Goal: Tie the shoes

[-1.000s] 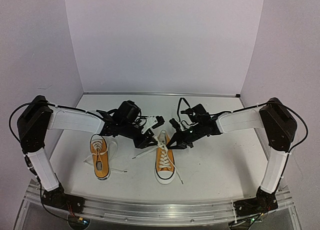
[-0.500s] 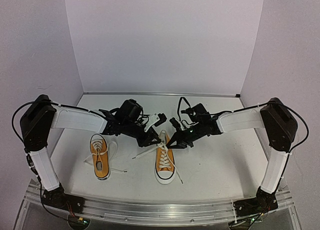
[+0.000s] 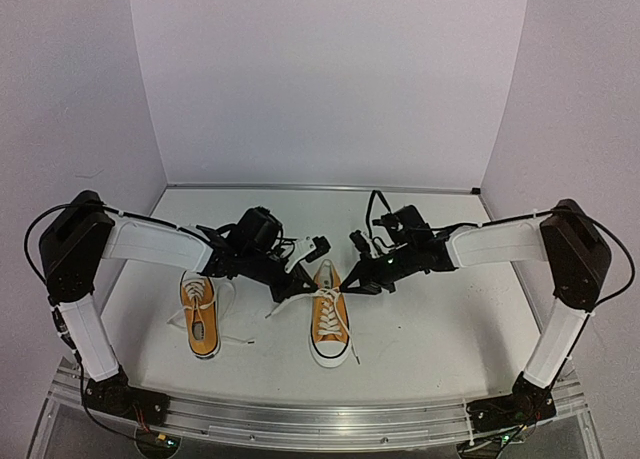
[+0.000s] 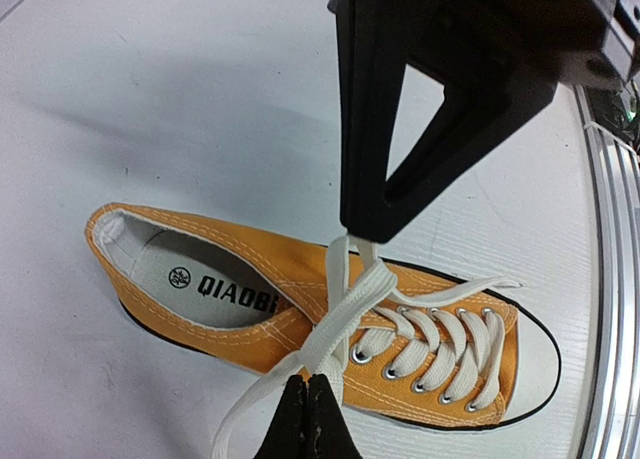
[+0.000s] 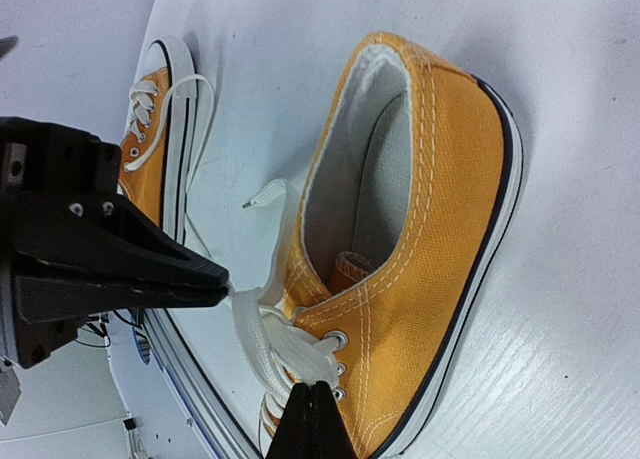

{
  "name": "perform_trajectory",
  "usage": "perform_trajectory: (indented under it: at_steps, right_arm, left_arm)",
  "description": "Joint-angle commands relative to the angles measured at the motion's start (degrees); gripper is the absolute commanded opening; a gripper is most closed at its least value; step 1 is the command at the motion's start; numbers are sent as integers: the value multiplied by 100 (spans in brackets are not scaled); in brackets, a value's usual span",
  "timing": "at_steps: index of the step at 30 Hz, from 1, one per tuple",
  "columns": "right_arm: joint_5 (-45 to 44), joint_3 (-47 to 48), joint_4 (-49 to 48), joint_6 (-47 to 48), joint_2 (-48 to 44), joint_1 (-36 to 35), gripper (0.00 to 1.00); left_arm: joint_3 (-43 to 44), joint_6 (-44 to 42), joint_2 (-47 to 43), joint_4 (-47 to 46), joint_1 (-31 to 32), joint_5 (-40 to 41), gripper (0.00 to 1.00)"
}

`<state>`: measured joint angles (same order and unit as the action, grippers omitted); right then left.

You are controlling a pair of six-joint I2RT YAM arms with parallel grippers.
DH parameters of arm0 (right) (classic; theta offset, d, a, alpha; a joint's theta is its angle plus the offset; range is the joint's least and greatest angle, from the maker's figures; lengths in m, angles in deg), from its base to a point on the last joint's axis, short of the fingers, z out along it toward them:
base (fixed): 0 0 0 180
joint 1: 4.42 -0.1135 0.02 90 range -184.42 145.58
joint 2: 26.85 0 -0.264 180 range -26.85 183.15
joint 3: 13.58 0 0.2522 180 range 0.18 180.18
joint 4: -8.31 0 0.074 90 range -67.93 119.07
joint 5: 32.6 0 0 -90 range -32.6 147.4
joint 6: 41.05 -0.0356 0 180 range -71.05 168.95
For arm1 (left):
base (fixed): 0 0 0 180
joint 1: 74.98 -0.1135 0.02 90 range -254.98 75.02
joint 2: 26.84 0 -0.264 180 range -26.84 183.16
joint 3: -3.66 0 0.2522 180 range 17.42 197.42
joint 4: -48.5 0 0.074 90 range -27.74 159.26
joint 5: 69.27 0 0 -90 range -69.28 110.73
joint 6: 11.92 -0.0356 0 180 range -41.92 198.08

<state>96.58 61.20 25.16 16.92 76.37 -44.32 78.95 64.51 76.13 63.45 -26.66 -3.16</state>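
Two orange-yellow shoes with white laces lie on the white table. The middle shoe [image 3: 328, 324] has both grippers over its tongue end, and the other shoe [image 3: 200, 324] lies to its left with loose laces. My left gripper [image 4: 308, 399] is shut on a white lace [image 4: 335, 329] where it crosses the shoe's [image 4: 250, 314] side. My right gripper [image 5: 312, 404] is shut on a lace [image 5: 280, 344] by the top eyelets of the shoe [image 5: 430, 229]. In the top view the left gripper [image 3: 290, 287] and right gripper [image 3: 347, 284] flank the crossed laces.
An aluminium rail [image 3: 320, 419] runs along the near table edge and shows at the right of the left wrist view [image 4: 600, 279]. The second shoe [image 5: 150, 109] lies beyond the left gripper's black fingers [image 5: 110, 269]. White walls enclose the table on three sides.
My left gripper has gone from open to shut, closing on a lace of the middle shoe. The right arm has shifted slightly to the right, its gripper still shut on the lace.
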Motion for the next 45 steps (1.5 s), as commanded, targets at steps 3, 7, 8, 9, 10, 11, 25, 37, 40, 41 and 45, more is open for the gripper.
perform_trajectory:
  at_steps: [3,7,8,9,10,11,25,37,40,41,45]
  right_arm:
    - [-460,-334,-256,-282,-420,94,0]
    - [-545,-528,-253,-321,-534,190,0]
    - [-555,-573,-254,-322,-567,212,0]
    - [-566,-616,-256,-324,-601,229,0]
    - [-577,-666,-256,-330,-636,248,0]
    - [-593,-708,-256,-328,-679,267,0]
    - [-655,-1140,-252,-262,-872,395,0]
    - [37,-307,-458,-161,-549,395,46]
    - [157,-120,-488,-186,-317,394,53]
    - [214,-67,-495,-177,-225,395,54]
    - [473,156,-494,-54,130,389,51]
  left_arm:
    - [-242,-33,-459,-326,-15,-85,0]
    - [-307,13,-556,-322,-15,156,0]
    - [-313,21,-572,-306,-15,246,0]
    - [-309,36,-580,-304,-22,320,0]
    - [-316,46,-583,-291,-24,375,0]
    - [-313,51,-578,-278,-24,418,0]
    - [-238,56,-427,23,-39,928,0]
    - [-112,-80,-323,15,-42,580,0]
    - [-80,-108,-313,26,-41,558,0]
    - [-73,-113,-316,29,-41,550,0]
    - [-67,-112,-350,1,-41,526,0]
